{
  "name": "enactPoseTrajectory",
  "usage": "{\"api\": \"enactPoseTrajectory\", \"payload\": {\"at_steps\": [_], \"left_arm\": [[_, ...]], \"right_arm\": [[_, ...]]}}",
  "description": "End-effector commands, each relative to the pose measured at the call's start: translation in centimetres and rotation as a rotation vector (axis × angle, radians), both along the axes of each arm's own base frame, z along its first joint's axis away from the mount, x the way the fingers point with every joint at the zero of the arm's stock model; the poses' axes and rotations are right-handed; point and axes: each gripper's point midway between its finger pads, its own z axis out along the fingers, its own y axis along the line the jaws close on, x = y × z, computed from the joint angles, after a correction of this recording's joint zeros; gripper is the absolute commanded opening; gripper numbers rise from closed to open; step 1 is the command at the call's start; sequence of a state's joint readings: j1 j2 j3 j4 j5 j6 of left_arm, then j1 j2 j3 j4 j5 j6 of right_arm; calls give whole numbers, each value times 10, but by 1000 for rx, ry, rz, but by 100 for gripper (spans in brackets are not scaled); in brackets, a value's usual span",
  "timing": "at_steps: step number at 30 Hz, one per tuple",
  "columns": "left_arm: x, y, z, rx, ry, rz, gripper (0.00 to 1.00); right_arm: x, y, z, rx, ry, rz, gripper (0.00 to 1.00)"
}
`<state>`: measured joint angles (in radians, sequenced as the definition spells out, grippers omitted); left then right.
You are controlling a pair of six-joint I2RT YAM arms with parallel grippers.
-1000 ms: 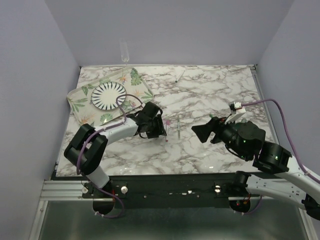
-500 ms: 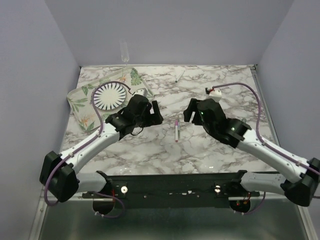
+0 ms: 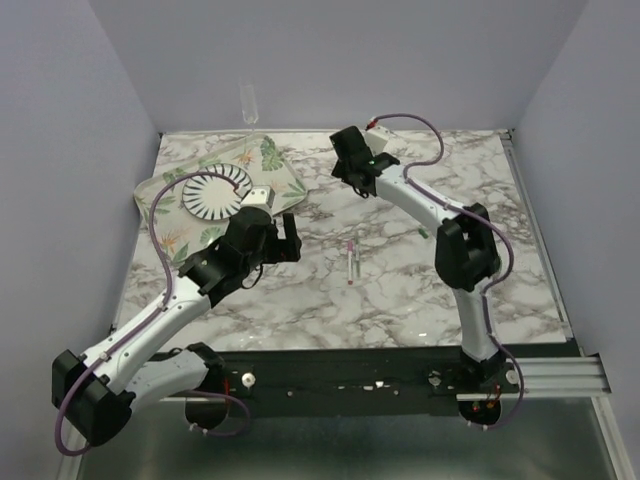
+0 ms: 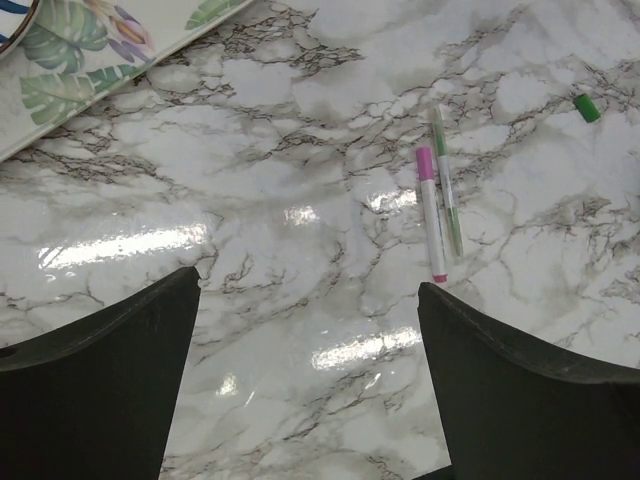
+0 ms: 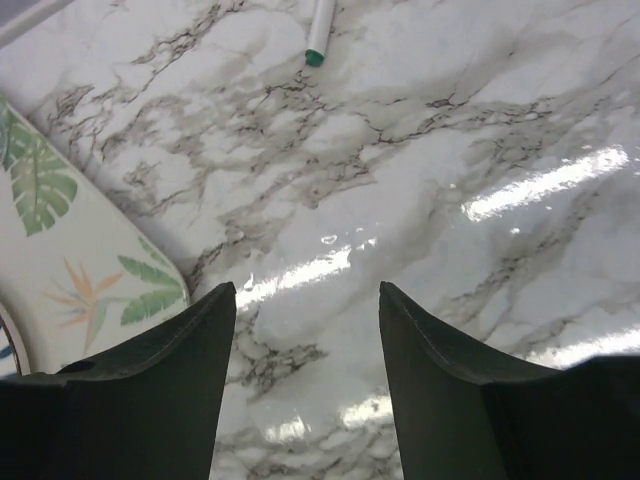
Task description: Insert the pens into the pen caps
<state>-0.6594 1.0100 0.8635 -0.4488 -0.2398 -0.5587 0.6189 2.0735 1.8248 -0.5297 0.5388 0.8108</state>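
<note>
A white pen with pink ends (image 3: 350,262) lies mid-table, and a thinner green-and-white pen (image 4: 447,190) lies against it. In the left wrist view the pink pen (image 4: 430,215) sits ahead and to the right. A tiny green cap (image 4: 587,107) lies apart to the right and also shows in the top view (image 3: 423,232). No separate pink cap shows. Another white pen with a green tip (image 5: 318,25) lies at the back. My left gripper (image 3: 292,240) is open and empty, left of the pens. My right gripper (image 3: 345,170) is open and empty, near the back pen.
A leaf-patterned tray (image 3: 160,205) with a striped plate (image 3: 217,190) sits at the back left; its corner shows in both wrist views (image 4: 100,60) (image 5: 60,250). A tall glass (image 3: 247,105) stands by the back wall.
My right arm has stretched from the right side to the table's far back. My left gripper has drawn back left from the pens. The pink-ended pen has moved right, to beside the green-and-white pen.
</note>
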Motion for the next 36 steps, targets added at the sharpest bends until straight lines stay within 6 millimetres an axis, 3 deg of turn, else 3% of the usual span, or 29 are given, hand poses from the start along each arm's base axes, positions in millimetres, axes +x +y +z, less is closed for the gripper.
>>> {"api": "enactPoseTrajectory", "payload": {"at_steps": [1, 3, 4, 7, 9, 10, 12, 13, 18, 21, 24, 26, 27, 29, 31, 33, 34, 35, 36], "left_arm": [[-3, 15, 14, 19, -80, 15, 99], [-5, 14, 22, -8, -118, 0, 99], [-6, 14, 22, -7, -131, -11, 99], [2, 13, 46, 3, -218, -36, 99], [13, 9, 59, 15, -252, -32, 99], [20, 6, 79, 20, -293, -40, 99], [34, -3, 82, 56, -278, -49, 97], [40, -7, 103, 43, -306, -48, 97], [55, -22, 109, 31, -310, -63, 96], [60, -21, 105, 36, -317, -41, 97], [62, -20, 102, 55, -333, -46, 97], [65, -19, 101, 74, -352, -49, 97], [70, -19, 106, 80, -384, -49, 97], [83, -19, 106, 92, -404, -39, 96], [98, -23, 113, 93, -443, -39, 96], [123, -30, 111, 101, -426, -58, 95], [134, -33, 130, 91, -455, -59, 95], [149, -43, 114, 104, -412, -97, 94], [160, -41, 109, 117, -388, -100, 93]], "right_arm": [[42, -20, -26, 71, 46, -162, 63], [53, -17, -38, 107, 55, -124, 62], [63, -9, -30, 134, 11, -86, 61], [62, -3, -7, 111, -46, 43, 61], [62, -12, 5, 70, -87, 55, 61], [63, -17, 12, 62, -113, 37, 61], [71, -31, 10, 51, -125, -34, 61], [74, -33, 6, 52, -123, -57, 61], [94, -27, -42, 95, -53, -143, 61], [115, -23, -52, 168, -66, -132, 58], [143, -24, -44, 254, -111, -135, 57], [149, -28, -48, 288, -75, -133, 54], [153, -32, -45, 314, -73, -133, 54], [152, -10, -33, 396, -98, 31, 56], [140, 2, 0, 389, -195, 213, 58], [128, -3, 24, 342, -224, 265, 59], [117, -12, 25, 305, -194, 258, 59], [99, -22, 54, 286, -212, 254, 59], [88, -33, 57, 257, -197, 245, 59]]}}
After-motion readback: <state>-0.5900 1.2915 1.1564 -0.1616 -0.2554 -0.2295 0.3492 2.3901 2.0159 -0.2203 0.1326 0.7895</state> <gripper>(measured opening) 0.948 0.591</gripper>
